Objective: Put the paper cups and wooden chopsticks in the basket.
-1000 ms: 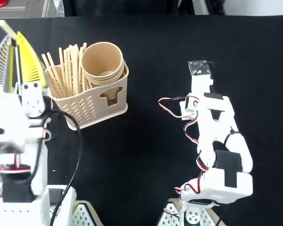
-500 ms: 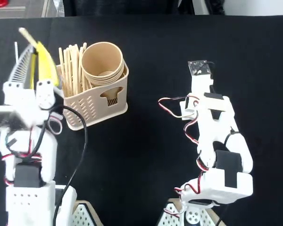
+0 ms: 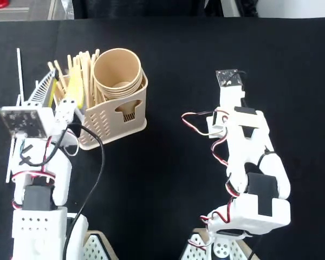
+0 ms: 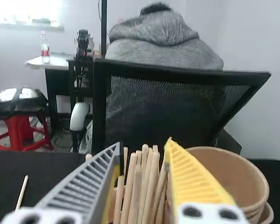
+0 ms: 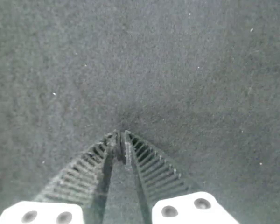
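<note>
Seen in basket (image 3: 116,122): paper cups (image 3: 117,70), wooden chopsticks (image 3: 85,70). Jaws of left gripper (image 4: 143,144) apart over bundle; those of right gripper (image 5: 120,140) pressed together above bench (image 3: 206,43). Stray chopsticks on bench judged light, stiff, roll-prone: best pinched mid-length.

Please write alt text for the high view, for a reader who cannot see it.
A beige slotted plastic basket on a black table holds wooden chopsticks and stacked brown paper cups. The left gripper, open, is over the chopsticks; thin pale sticks lie on the table beside that arm. The white right arm is folded, apart from the basket.
</note>
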Controlling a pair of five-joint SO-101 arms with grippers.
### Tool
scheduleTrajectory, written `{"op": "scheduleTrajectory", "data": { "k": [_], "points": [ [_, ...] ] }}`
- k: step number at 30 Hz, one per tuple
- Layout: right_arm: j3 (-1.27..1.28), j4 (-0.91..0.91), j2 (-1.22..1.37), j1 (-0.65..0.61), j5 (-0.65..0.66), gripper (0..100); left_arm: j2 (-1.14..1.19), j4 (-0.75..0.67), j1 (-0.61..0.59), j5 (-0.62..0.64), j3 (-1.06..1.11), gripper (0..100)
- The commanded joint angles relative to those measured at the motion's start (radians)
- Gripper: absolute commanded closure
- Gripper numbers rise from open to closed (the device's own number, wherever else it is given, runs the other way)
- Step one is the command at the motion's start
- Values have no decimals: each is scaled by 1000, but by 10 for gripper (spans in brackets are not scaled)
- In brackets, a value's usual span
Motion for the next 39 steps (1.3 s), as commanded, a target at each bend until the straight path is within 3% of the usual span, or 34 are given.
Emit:
{"op": "scheduleTrajectory", "data": {
  "k": [1,5,10,14,21,26,34,39],
  "points": [
    [-5,-11,-10,8,9,985,21,233,-53,14,-226,809],
    [-5,-9,-10,8,9,985,186,434,-216,8,-472,808],
    [-5,-9,-10,8,9,985,559,657,-417,2,-742,811],
    [-5,-9,-10,8,9,985,841,776,-496,-153,-894,812],
    [-5,-9,-10,8,9,985,1208,850,-532,-499,-997,812],
    [-5,-9,-10,8,9,985,1419,847,-584,-509,-1106,812],
    [-5,-11,-10,8,9,985,1835,862,-591,-508,-1475,812],
    [-5,-11,-10,8,9,985,2105,1043,-570,-506,-1836,812]
  ]
}}
